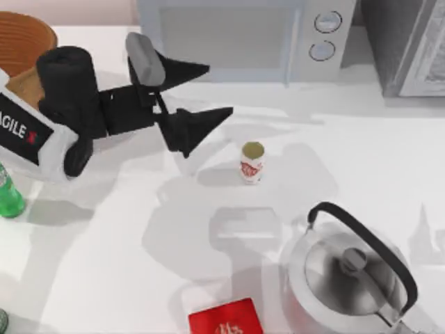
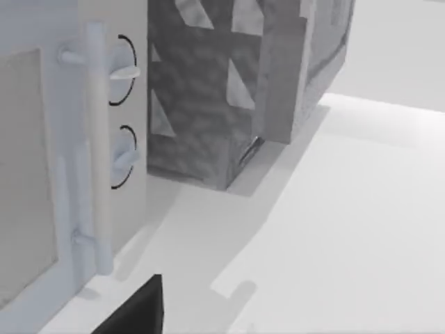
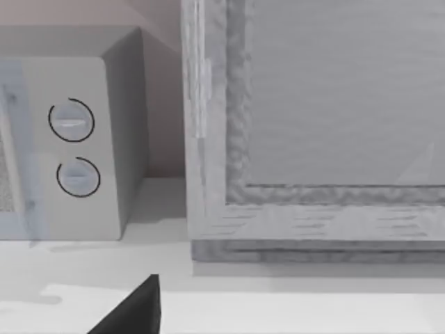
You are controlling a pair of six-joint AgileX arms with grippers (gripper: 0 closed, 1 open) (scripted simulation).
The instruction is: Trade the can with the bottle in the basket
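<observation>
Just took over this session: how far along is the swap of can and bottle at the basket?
Done: the bottle already stands on the table at the left edge, outside the basket.
In hand: the left gripper is open and empty, beside the can without touching it.
Left: grasp the can, which stands upright mid-table, and place it in the basket. A tip of the right gripper shows in its wrist view.

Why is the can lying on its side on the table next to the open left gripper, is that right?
Not quite. The can stands upright on the table, gold top up, as the top view shows. The rest holds: the left gripper is open beside it.
</observation>
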